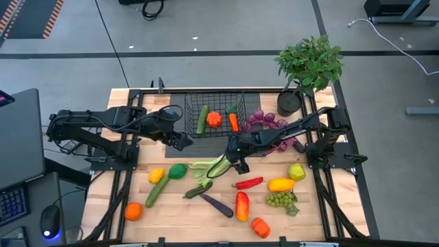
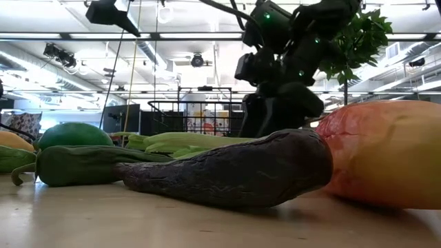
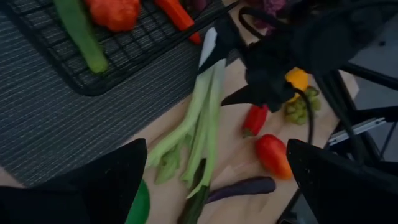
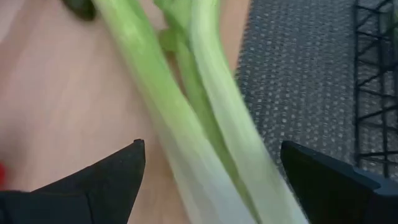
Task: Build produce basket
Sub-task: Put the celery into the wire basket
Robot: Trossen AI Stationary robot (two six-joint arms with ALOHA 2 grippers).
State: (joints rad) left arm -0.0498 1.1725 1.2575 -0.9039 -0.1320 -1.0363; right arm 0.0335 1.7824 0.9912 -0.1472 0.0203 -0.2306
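The black wire basket (image 1: 192, 103) stands on a dark mat at the far middle of the table. It holds a green cucumber (image 1: 202, 119), an orange fruit (image 1: 214, 119) and a carrot (image 1: 233, 120). A leek (image 1: 214, 167) lies flat on the table, partly on the mat's near edge. My right gripper (image 1: 233, 163) hangs open just above the leek's pale end (image 4: 205, 112), one finger on either side and clear of it. My left gripper (image 1: 184, 142) is open above the mat, left of the leek (image 3: 199, 124), with nothing between its fingers.
Loose produce lies on the near half: a lime (image 1: 178, 171), cucumber (image 1: 156, 192), orange (image 1: 133, 211), eggplant (image 1: 217, 204), red chilli (image 1: 248, 183), peppers (image 1: 242, 206), green grapes (image 1: 281, 200). Red onions (image 1: 264, 120) and a potted plant (image 1: 291, 101) stand right of the basket.
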